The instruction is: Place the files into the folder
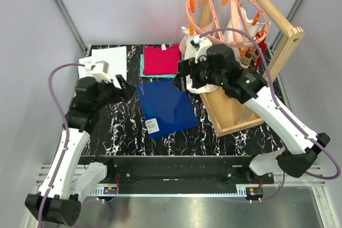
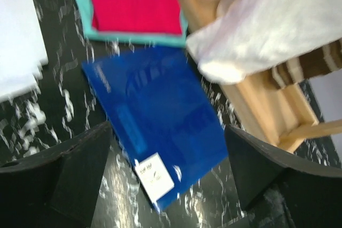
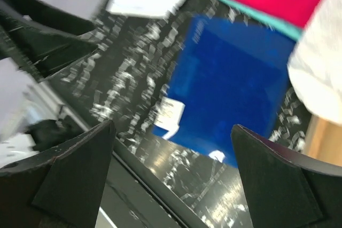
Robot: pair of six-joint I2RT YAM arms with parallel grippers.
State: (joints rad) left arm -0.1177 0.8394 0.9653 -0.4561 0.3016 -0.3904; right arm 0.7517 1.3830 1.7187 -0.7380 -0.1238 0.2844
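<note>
- Closest to my wrist lenses, the fingers of my left gripper (image 2: 168, 132) and my right gripper (image 3: 173, 126) are standing wide apart, both gripping nothing.
- Both are hanging above the table (image 1: 123, 137) and looking down at the folder (image 1: 165, 108), neither one touching it.
- That folder is lying flat mid-table, seemingly shut, with its white sticker (image 1: 153, 126) sitting at its seven o'clock corner.
- At ten o'clock from the folder, the files (image 1: 107, 60) are resting in a small stack, well apart from it. As far as I am seeing, none is lying inside.
- Folded clothes (image 1: 160, 60) are lying at twelve o'clock of the folder, just beside its edge.
- I am judging the task as not begun: opening the cover, fetching the sheets and sliding them in are all waiting.
</note>
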